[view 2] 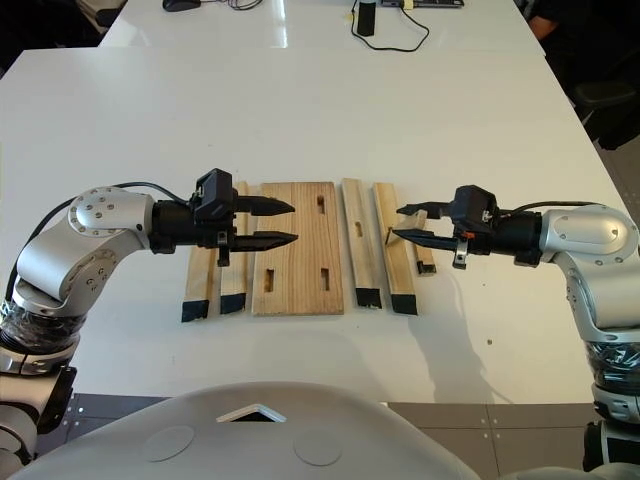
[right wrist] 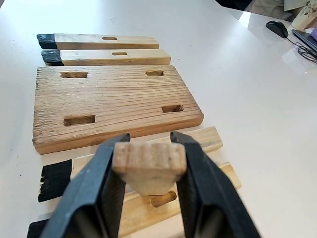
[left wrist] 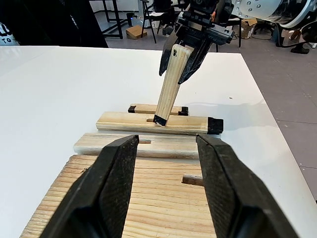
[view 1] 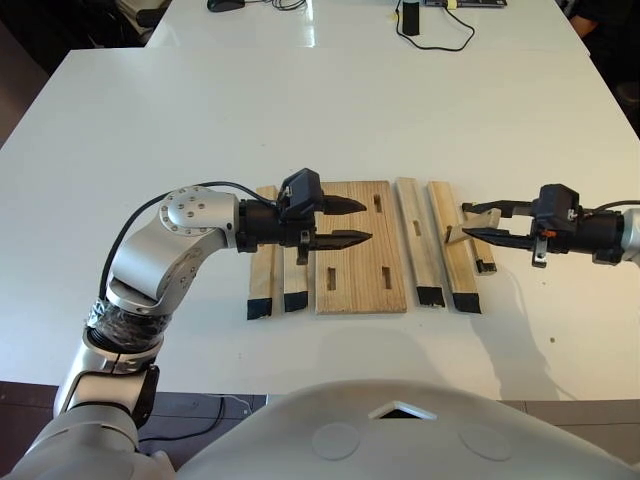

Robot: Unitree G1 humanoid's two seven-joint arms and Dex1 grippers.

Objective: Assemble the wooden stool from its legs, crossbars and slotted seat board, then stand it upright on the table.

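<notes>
- Bench (view 1: 300, 110): white; the stool parts lie at the middle of the frame.
- Seat board (view 1: 362, 250): flat at frame centre, its four slots facing up.
- Left legs (view 1: 262, 285): two lie side by side against the board's left edge, black tips toward the frame's bottom.
- Right legs (view 1: 410, 235): two lie just right of the board, tips the same way.
- Left tool (view 1: 366, 221): hovers over the board's left part, jaws parted, holding nothing.
- Right tool (view 2: 395, 223): at centre right, closed around a crossbar.
- Crossbar (left wrist: 171, 84): tilted, its black-tipped lower end touching the outer right leg by the slot; seating unclear.
- Second crossbar (view 2: 425, 262): lies flat just right of the legs.
</notes>
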